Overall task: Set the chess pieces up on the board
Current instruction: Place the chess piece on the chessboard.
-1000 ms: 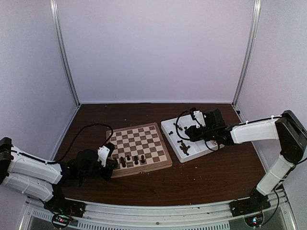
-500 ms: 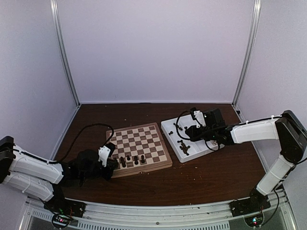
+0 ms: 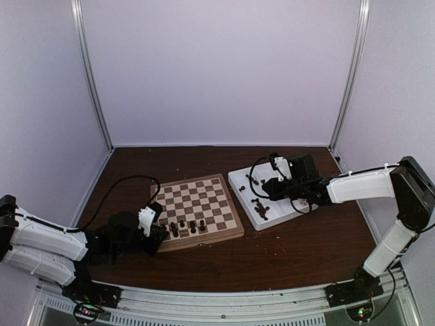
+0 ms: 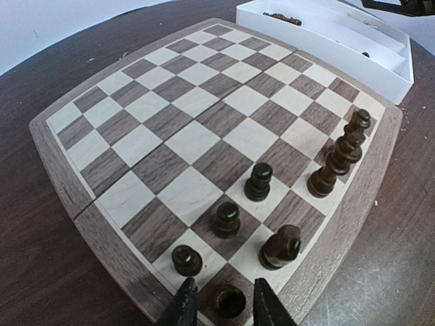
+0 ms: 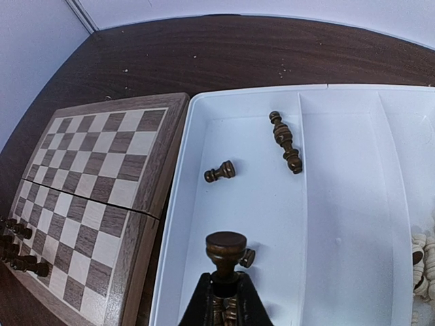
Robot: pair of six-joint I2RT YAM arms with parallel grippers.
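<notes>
Chess pieces (image 4: 259, 181) — tiny, dark brown, turned wood — stand clustered along the near edge of the square light-and-dark checkered wooden board (image 4: 197, 136); the rest of its squares are bare. At the board's near-left corner the left gripper (image 4: 224, 299) straddles one round-topped dark piece (image 4: 230, 302), its jaws parted and seemingly just off the piece on both sides, so released rather than pinching. The danger here is the retreat: a finger dragged sideways could tip that piece, or clip the small dark pawn (image 4: 187, 259) just beside the left finger, and either could roll off the border onto the dark brown surface (image 4: 41, 238). The corner piece's base is cut off by the frame, so whether it sits squarely on its square cannot be told.

Beyond the board's right edge, over the white compartmented plastic tray (image 5: 340, 204), the right gripper (image 5: 226, 282) is clenched on a knob-headed dark brown piece (image 5: 226, 248), gripped low on the stem. So slim a hold could let it tilt or slip in transit — and setting it down among neighbours standing close together risks knocking one over. A small dark thing (image 5: 248, 257) is half hidden behind it. Several more dark pieces lie in the tray; pale cream pieces (image 5: 425, 261) are cut off at the frame's edge. From above, the kinds of piece are too small to name.
</notes>
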